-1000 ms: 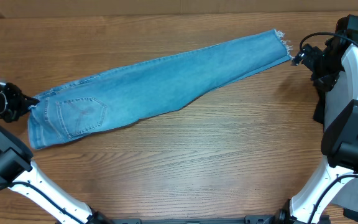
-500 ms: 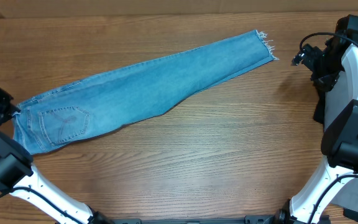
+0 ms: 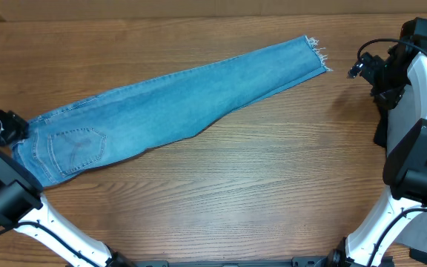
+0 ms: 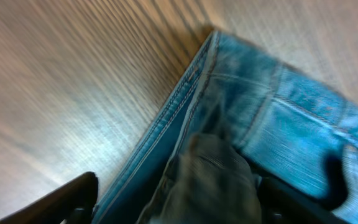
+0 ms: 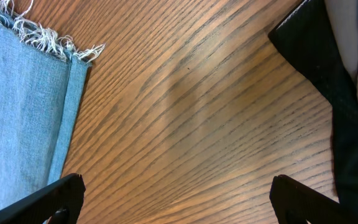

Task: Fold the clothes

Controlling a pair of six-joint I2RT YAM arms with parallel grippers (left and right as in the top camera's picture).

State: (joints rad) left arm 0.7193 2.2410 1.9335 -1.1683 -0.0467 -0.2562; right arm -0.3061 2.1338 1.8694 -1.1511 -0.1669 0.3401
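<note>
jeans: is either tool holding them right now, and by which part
No for the left tool: its jaws stand wide around the jeans' bunched waistband. The right tool is open over bare table beside the frayed hem, holding nothing.

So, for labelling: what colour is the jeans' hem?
Whitish frayed hem on light blue jeans; right wrist view.

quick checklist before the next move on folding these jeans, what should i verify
1. The light blue denim jeans lie stretched out flat on the wooden table: ok.
2. The left tool is at the waistband, with denim bunched between its fingers: ok.
3. Left tool's grip is closed and firm: not ok, since its jaws stand wide.
4. The right tool is on the frayed hem: not ok. It is open, over bare wood, apart from the hem.
</note>
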